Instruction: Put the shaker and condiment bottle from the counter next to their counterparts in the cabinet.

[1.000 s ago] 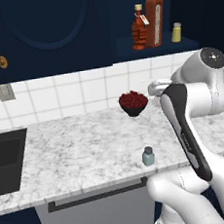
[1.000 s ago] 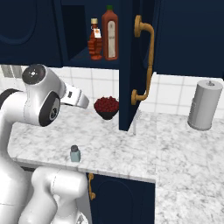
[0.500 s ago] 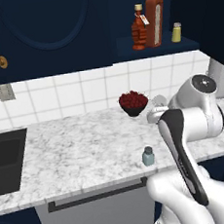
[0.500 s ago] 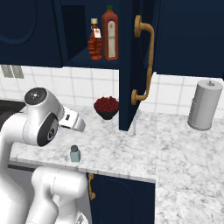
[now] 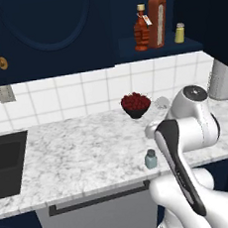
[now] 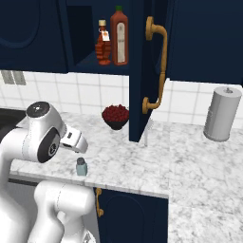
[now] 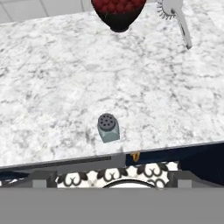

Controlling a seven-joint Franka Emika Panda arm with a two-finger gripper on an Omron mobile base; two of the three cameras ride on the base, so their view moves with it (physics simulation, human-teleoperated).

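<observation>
Shaker [image 5: 150,159] stands upright on the table [image 5: 80,154], near its front edge, just beside the arm's white elbow. Right base view has it [image 6: 81,166] at the same front edge, below the wrist. Hand view looks down on it [image 7: 107,127]: grey cap w/ holes, pale blue-grey body, free, nothing touching it.

Condiment bottle [image 5: 141,29] is up on the cabinet [image 5: 154,47] shelf, upright, just beside the taller red bottle [image 5: 157,18] w/ green cap, to its left; can't tell if they touch. Small yellow shaker [image 5: 179,33] on the same shelf, right of the tall bottle, a bit apart. Right base view: condiment bottle [image 6: 102,43] and tall bottle [image 6: 119,36] side by side in the open compartment.

Gripper: fingertips hidden in the pics; jaws spread wide apart, holding nothing.

Farther back on the table: dark bowl of red fruit [image 5: 135,104] near the wall tiles, a whisk-like utensil [image 7: 175,17] right of it. Sink [image 5: 6,159] at left. Paper towel roll [image 6: 221,114] well off to the right.
</observation>
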